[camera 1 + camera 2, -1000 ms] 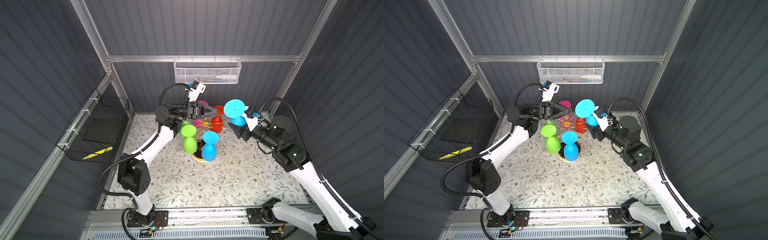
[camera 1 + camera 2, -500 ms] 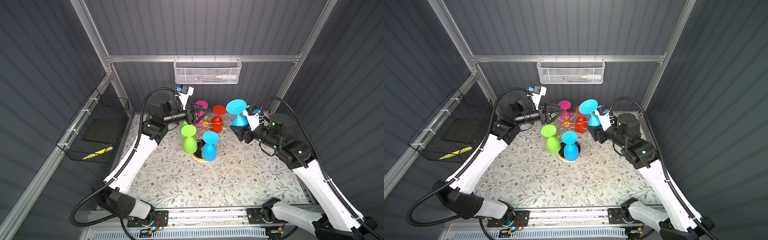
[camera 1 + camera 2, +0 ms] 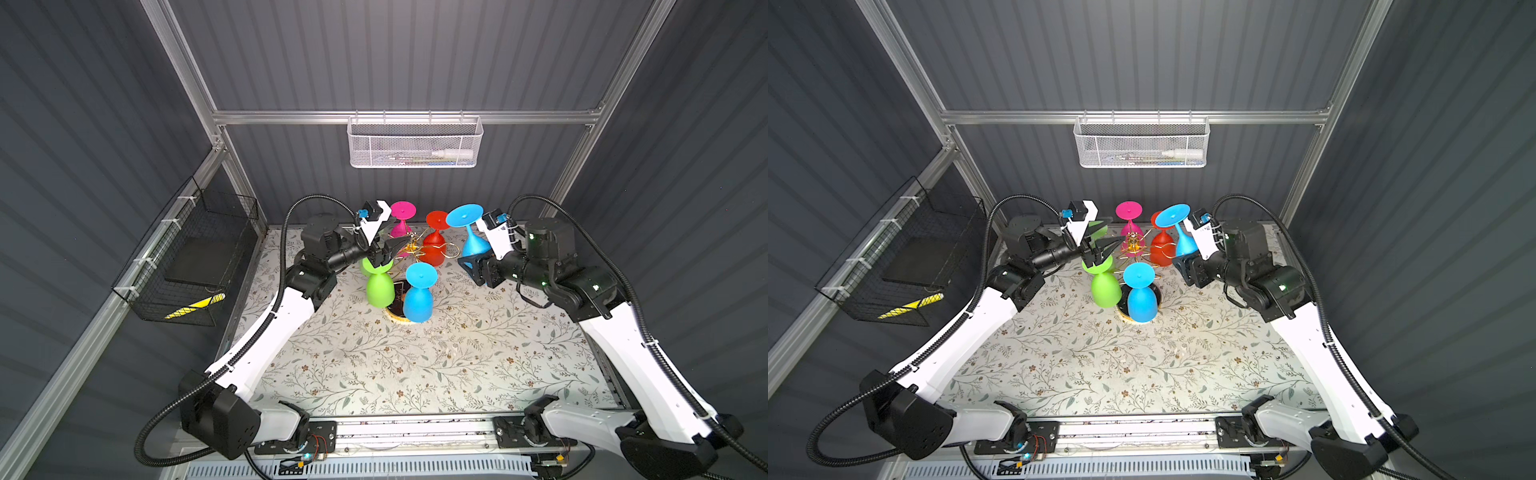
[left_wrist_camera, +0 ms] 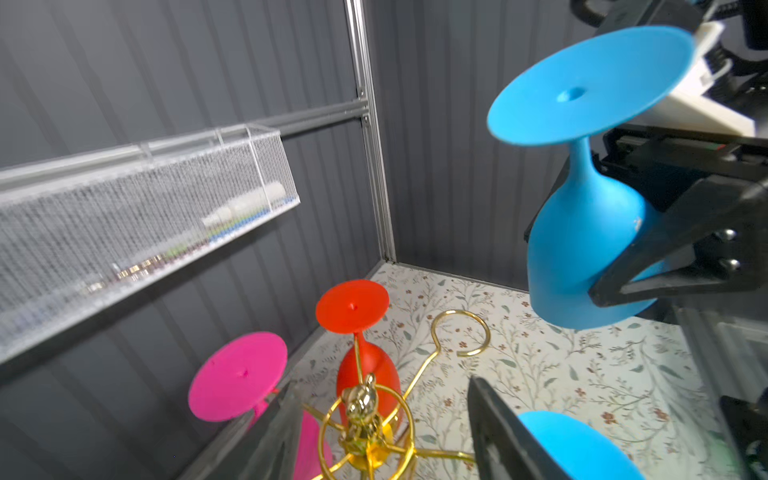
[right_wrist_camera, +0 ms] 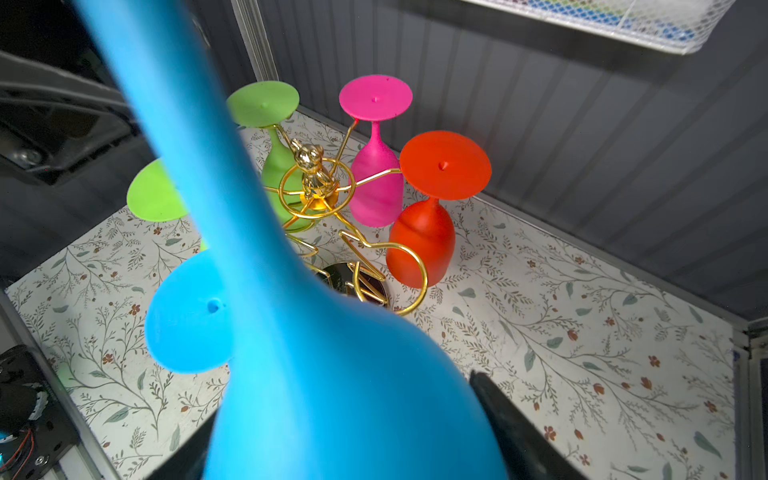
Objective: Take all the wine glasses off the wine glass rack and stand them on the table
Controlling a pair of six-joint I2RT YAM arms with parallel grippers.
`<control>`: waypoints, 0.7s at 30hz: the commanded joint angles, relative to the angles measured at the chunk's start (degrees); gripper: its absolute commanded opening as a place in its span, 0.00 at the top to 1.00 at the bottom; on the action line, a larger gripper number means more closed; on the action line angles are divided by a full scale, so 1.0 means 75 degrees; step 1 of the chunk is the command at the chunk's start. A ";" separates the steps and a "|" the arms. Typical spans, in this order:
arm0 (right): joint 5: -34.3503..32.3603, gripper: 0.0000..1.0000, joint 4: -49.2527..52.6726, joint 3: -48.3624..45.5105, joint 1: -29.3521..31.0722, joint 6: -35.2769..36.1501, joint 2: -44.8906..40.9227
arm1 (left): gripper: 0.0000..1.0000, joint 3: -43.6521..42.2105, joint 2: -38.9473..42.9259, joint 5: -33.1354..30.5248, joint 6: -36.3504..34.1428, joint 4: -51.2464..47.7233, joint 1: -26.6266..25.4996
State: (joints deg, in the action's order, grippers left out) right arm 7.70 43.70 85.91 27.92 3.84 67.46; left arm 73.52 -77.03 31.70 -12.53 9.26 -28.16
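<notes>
The blue wine glass (image 3: 474,246) hangs upside down and tilted in the air, just beside the upright gold wire rack (image 5: 312,178).
</notes>
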 commanded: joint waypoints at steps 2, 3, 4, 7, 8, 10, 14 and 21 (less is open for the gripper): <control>0.0065 0.42 0.0545 0.0328 0.0050 -0.0158 0.0072 | 0.38 -0.0154 -0.0009 0.0252 -0.1056 0.1133 -0.0129; 0.0063 0.42 0.0619 0.0362 0.0050 -0.0188 0.0104 | 0.40 -0.0086 -0.0062 0.0304 -0.1174 0.1164 -0.0153; 0.0062 0.42 0.0669 0.0396 0.0051 -0.0219 0.0137 | 0.41 -0.0053 -0.0115 0.0311 -0.1307 0.1218 -0.0192; 0.0132 0.42 0.0786 0.0486 0.0055 -0.0285 0.0235 | 0.46 -0.0092 -0.0199 0.0111 -0.1700 0.1584 -0.0328; 0.0153 0.42 0.0804 0.0521 0.0059 -0.0320 0.0254 | 0.46 -0.0099 -0.0231 0.0029 -0.1775 0.1689 -0.0363; 0.0247 0.43 0.0891 0.0620 0.0073 -0.0387 0.0344 | 0.48 -0.0096 -0.0303 -0.0072 -0.1901 0.1893 -0.0428; 0.0264 0.43 0.0951 0.0732 0.0162 -0.0464 0.0473 | 0.50 -0.0055 -0.0444 0.0000 -0.1971 0.2117 -0.0484; 0.0206 0.44 0.1064 0.1027 0.0392 -0.0564 0.0809 | 0.52 0.0095 -0.0620 0.0342 -0.2052 0.2129 -0.0604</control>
State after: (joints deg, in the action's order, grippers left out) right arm 8.84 50.72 91.59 30.15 0.40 72.86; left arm 72.79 -81.43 32.60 -26.37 23.40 -32.21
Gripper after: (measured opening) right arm 0.728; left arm 0.480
